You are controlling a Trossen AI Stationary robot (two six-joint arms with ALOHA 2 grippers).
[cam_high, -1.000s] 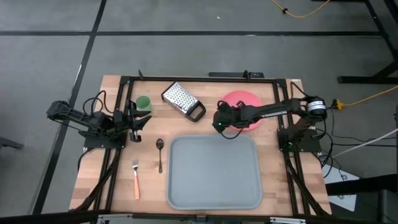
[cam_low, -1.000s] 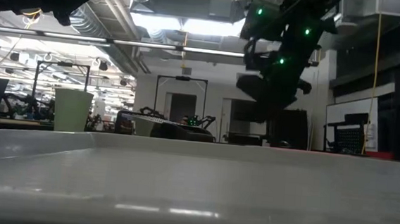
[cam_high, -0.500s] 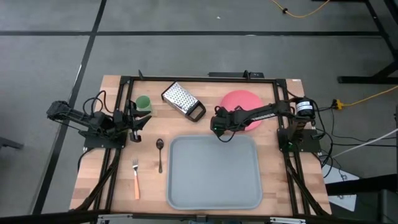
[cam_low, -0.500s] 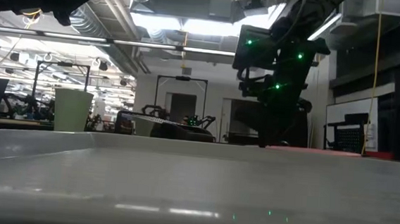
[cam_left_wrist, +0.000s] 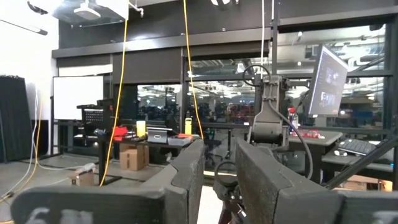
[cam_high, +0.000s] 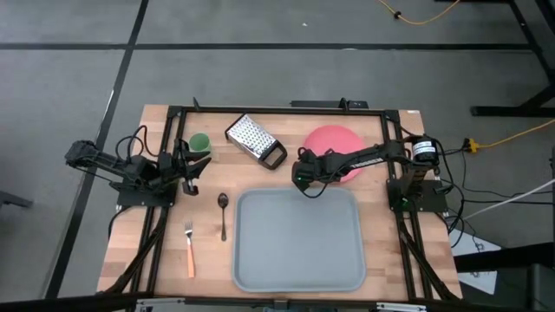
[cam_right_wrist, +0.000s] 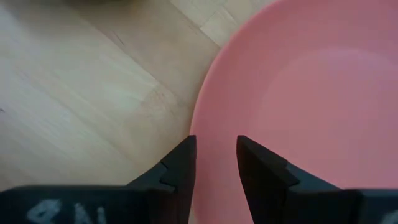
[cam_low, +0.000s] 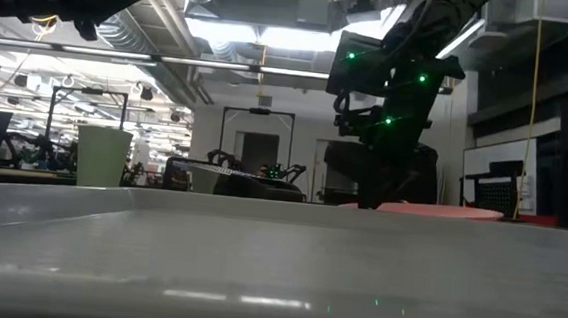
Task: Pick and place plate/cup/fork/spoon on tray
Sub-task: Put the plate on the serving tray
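Observation:
The pink-red plate point(cam_high: 334, 139) lies on the table beyond the tray's far right corner and also shows in the low view point(cam_low: 431, 208). My right gripper point(cam_high: 303, 179) is down at the plate's left rim and part open around it. The grey-blue tray point(cam_high: 299, 270) lies at the near middle. The green cup point(cam_high: 200, 143) stands upright at the far left. The dark spoon point(cam_high: 223, 212) and the orange-handled fork point(cam_high: 189, 250) lie flat left of the tray. My left gripper point(cam_high: 190, 173) waits at the left, part open, near the cup. My right gripper point(cam_right_wrist: 213, 146) straddles the plate's rim point(cam_right_wrist: 200, 130) on the plate's left side. One finger point(cam_right_wrist: 180, 165) stands outside the rim over the wood and the other point(cam_right_wrist: 261, 171) over the plate's inner face. The fingers come from above, pointing down. The plate stays low at the table.
A perforated metal grater with a black handle point(cam_high: 256, 139) lies between the cup and the plate, close to my right gripper. A black frame runs along the table's far and side edges. The tray's floor point(cam_low: 256, 267) is bare.
My right gripper has come down and a little toward the table's left, from above the plate to its left rim. In the low view the plate now shows as a thicker pink band than before.

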